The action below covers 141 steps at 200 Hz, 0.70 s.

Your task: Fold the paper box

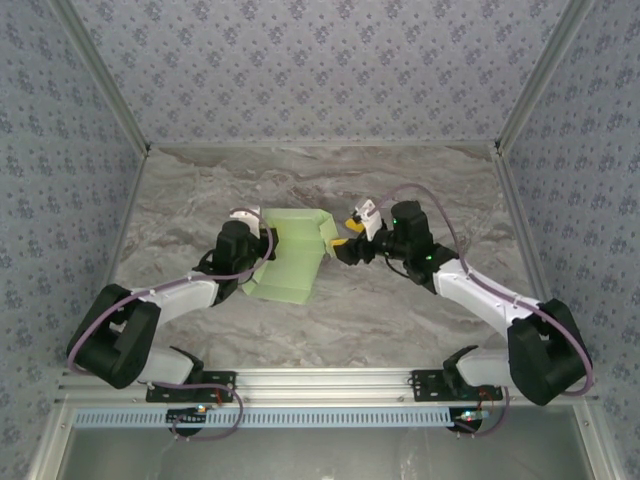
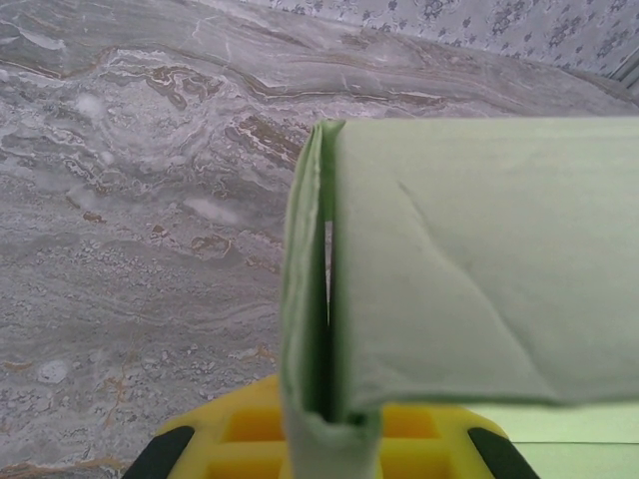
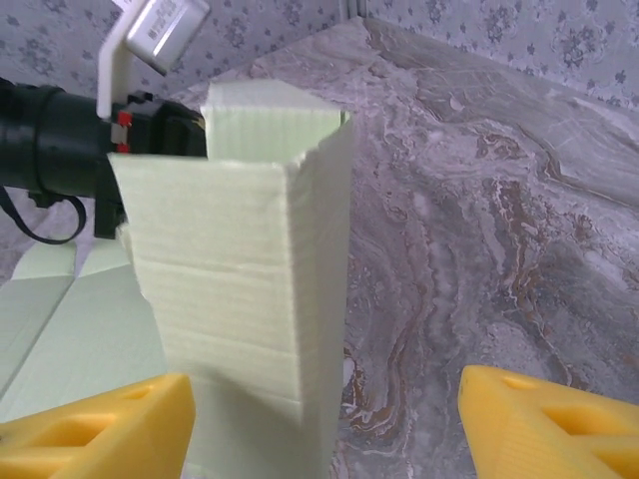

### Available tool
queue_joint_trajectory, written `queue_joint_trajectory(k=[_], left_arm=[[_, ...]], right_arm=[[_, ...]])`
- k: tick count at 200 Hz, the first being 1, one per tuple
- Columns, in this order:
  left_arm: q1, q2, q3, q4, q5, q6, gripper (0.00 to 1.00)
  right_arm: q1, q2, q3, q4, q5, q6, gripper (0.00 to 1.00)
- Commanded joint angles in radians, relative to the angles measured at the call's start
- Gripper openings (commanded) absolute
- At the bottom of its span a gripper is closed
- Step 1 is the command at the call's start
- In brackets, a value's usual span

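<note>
A pale green paper box, partly folded, is seen on the marbled surface between the two arms, its long axis running roughly from near to far. Its left edge is clamped by the left fingers, which are closed tight on a doubled fold of card. The right fingers are spread apart (nothing is gripped), and an upright flap of the box stands between them, closer to one finger than the other. The flap is judged nearest the right arm, directly ahead of its fingers.
</note>
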Motion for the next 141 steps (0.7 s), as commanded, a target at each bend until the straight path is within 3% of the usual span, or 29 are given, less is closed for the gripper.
queue_joint_trajectory(k=[1,51,106,141], left_arm=[[-0.004,0.005,0.022,0.011,0.007,0.016,0.0],[-0.006,0.013,0.026,0.01,0.021,0.012,0.0],[-0.011,0.021,0.029,0.005,0.017,0.021,0.0],[-0.016,0.02,0.031,-0.009,-0.007,0.037,0.0]], right_arm=[[-0.011,-0.023,0.019,-0.03,-0.081,-0.025,0.7],[0.02,0.011,0.02,0.039,-0.069,-0.014,0.62],[0.092,0.092,0.059,0.081,0.098,-0.03,0.51],[0.096,0.109,0.089,0.068,0.118,-0.039,0.46]])
